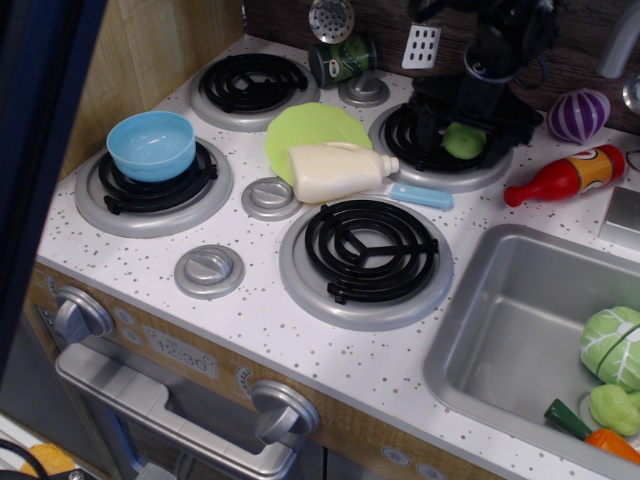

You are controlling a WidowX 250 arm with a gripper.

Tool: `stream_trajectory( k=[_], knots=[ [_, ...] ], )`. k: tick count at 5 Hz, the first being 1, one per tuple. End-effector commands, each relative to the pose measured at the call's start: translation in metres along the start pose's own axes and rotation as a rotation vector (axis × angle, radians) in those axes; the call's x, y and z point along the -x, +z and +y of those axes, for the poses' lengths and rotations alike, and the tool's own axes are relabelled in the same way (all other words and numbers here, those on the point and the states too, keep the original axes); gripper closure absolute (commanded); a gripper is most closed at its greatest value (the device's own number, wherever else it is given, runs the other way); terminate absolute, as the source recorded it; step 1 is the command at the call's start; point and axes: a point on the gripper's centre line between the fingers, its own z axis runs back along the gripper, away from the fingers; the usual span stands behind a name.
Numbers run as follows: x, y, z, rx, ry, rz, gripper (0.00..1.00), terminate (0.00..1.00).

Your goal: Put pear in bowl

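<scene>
Four coil burners sit on the speckled white stovetop (300, 330), with a steel sink (520, 330) sunk into it at the right; a green cabbage (612, 345) lies in the sink's right side beside smaller green and orange toy pieces. Largest of the moving parts is the black robot arm, which reaches down from the top edge over the rear right burner (440, 150); its gripper (466, 128) is low over that burner, the dark fingers standing to either side of the pear (463, 140). The pear rests on the coil directly under the gripper, only partly visible between the black parts; whether the fingers touch it or merely flank it cannot be told, and the spread of the jaws is hidden by the wrist housing. Next in size, a lime-green plate (310, 125) lies between the rear burners, with a cream bottle (340, 172) on its side across the plate's near edge; the light-blue bowl (151, 145) stands upright on the front left burner, well apart from the pear and across the stove from it. A red bottle (560, 178) lies near the sink's back rim; a purple onion (578, 115) sits behind it.
</scene>
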Motion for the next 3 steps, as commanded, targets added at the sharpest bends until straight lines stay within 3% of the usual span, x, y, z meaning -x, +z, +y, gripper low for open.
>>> stream_trajectory(
  k=[1,3],
  knots=[
    [-0.015,0.000,0.008,0.020,-0.005,-0.060,0.00,0.00],
    [-0.022,-0.012,0.011,0.046,-0.015,-0.069,0.00,0.00]
  ],
)
